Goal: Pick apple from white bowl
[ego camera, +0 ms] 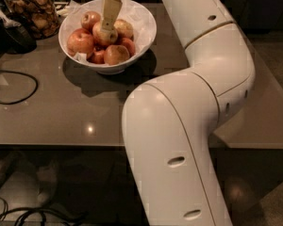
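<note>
Apple (104, 34), pale yellow and blushed, tops the other apples (81, 41) in the white bowl (140, 45), the hand (106, 26) right upon it, whether pinching I cannot tell; grasping seems the step, next needing a secure pinch and straight lift.

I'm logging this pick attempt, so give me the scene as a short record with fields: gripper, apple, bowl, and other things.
gripper: gripper down inside the white bowl, on top of the pile
apple: apple, pale yellow with red blush, right under the gripper
bowl: on the table, holds several apples
other: glass jar left of the bowl; black cable on the table
</note>
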Robot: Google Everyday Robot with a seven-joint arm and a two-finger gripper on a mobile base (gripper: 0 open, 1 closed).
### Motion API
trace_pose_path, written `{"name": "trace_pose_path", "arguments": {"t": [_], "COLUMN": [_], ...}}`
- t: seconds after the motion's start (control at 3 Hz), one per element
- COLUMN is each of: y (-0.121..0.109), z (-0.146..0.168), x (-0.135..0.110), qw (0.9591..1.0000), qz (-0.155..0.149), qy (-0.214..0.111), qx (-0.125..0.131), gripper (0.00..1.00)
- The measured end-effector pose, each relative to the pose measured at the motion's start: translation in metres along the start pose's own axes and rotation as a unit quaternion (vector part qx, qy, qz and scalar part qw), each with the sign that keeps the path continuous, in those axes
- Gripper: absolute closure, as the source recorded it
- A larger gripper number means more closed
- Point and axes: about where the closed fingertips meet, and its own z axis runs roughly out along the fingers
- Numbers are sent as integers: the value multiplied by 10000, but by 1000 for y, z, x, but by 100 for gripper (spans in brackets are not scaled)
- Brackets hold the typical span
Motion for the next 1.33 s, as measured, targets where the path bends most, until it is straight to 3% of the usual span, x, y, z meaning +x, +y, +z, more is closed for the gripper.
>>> {"name": "trace_pose_path", "arguments": {"t": [1.0, 1.33], "y": [1, 1], "z": [23, 27], "x": [17, 19], "qw": [9995, 9993], "qz": [225, 265], "qy": [127, 117], "qx": [-183, -227], "gripper": [20, 38]}}
